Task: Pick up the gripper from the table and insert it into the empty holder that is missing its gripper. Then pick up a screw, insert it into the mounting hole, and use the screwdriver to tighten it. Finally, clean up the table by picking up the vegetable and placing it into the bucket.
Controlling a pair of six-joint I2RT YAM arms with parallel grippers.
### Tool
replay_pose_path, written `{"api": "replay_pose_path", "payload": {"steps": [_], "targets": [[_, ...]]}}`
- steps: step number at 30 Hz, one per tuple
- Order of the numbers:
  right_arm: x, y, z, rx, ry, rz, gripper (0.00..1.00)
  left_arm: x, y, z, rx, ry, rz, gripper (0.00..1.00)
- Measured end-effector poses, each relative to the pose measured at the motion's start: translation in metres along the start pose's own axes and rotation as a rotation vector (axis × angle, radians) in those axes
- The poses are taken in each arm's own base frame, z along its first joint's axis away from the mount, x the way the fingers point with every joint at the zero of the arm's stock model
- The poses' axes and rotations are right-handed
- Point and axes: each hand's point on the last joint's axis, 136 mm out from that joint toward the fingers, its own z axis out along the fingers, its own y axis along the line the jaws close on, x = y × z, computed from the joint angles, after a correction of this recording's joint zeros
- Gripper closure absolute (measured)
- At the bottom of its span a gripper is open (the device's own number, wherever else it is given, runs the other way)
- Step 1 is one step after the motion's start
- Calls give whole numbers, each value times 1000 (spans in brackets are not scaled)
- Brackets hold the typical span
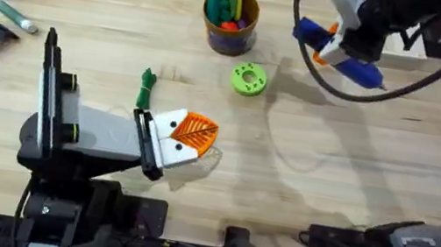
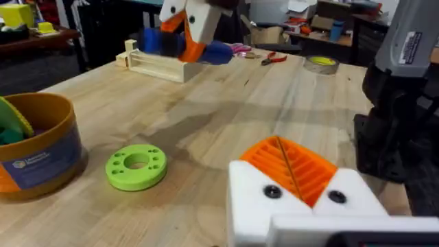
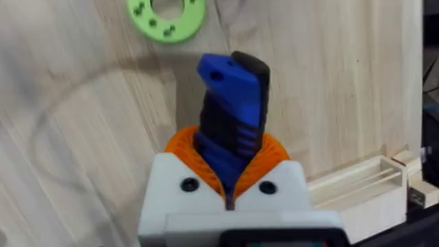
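The right gripper was clamped on the screwdriver, held above the table beyond the green disc. The left gripper rested near that disc, its 2 fingers pressed together. The vegetable lay beside it; the bucket stood just beyond the disc.

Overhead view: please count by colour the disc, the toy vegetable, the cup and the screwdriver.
Green: 2, the disc and the toy vegetable
Tan: 1, the cup
Blue: 1, the screwdriver, held in the right tool
Total: 4
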Motion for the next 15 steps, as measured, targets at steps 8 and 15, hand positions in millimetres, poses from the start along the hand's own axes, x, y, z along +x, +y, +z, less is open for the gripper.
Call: {"api": "replay_pose_path", "payload": {"steps": [8, 15], "targets": [[29, 7, 35, -118, 110, -190, 978, 0, 0, 0, 0, 0, 0, 994], [45, 22, 78, -262, 162, -268, 978, 0, 0, 0, 0, 0, 0, 994]]}}
